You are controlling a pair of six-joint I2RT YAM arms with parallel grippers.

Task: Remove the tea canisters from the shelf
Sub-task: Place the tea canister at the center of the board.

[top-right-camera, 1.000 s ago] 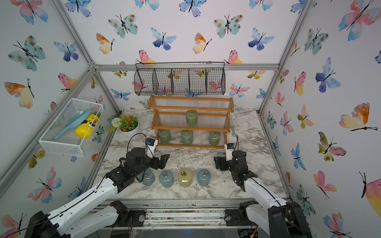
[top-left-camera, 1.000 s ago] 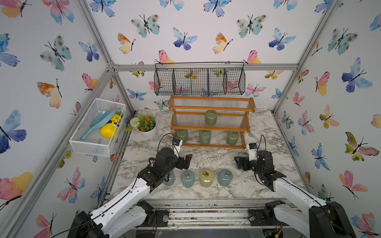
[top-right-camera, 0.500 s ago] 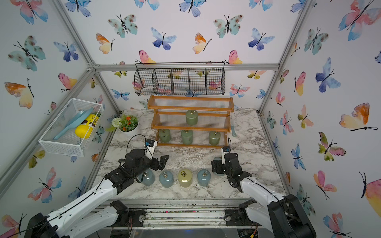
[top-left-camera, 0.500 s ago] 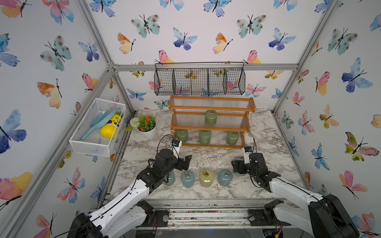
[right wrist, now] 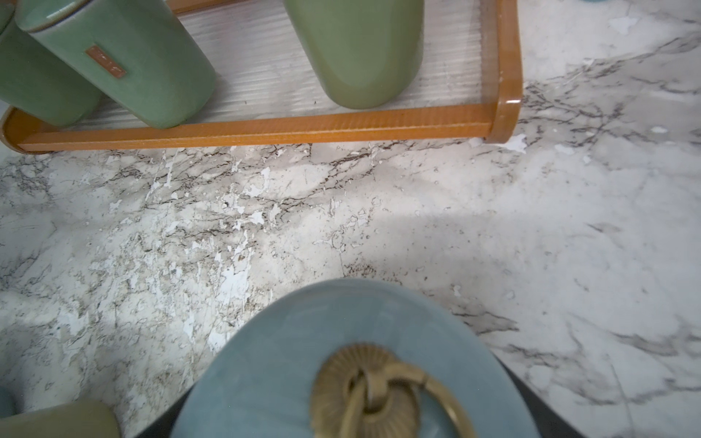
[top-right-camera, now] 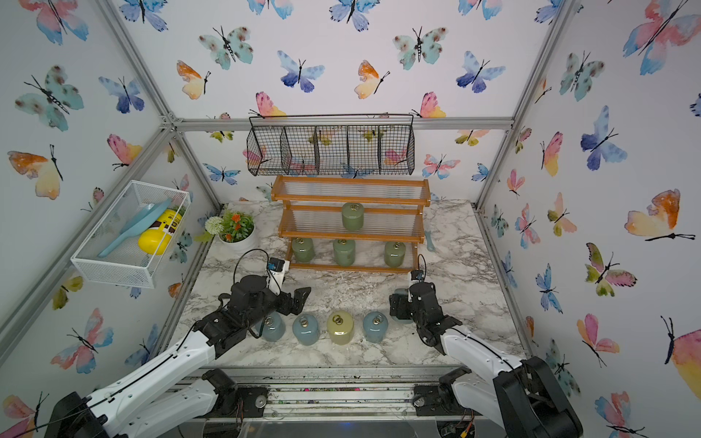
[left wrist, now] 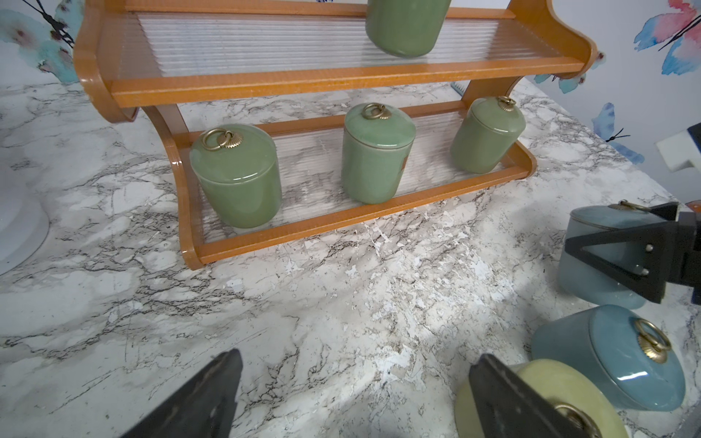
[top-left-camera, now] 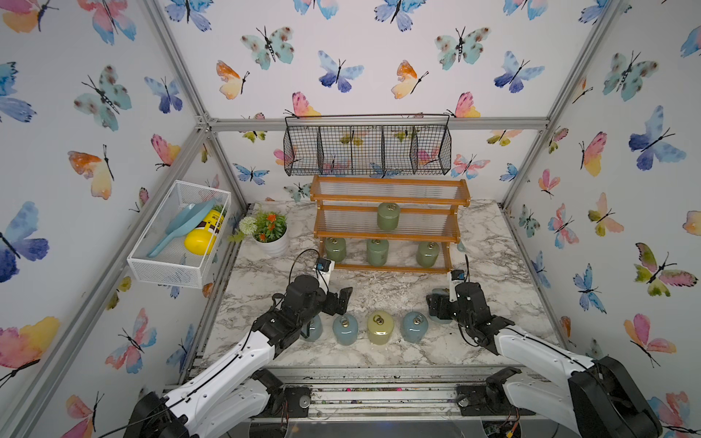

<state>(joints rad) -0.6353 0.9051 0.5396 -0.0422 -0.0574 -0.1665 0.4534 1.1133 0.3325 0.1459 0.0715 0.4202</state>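
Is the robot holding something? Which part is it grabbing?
The right end effector grips a blue tea canister by the sides of its body. The left end effector holds nothing.

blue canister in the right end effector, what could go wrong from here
The right end effector holds the blue canister close beside the row's end blue canister; setting it down may knock that one. The open left end effector hangs well above the table, clear of the pale yellow-green canister, but could tip it if it moves down.
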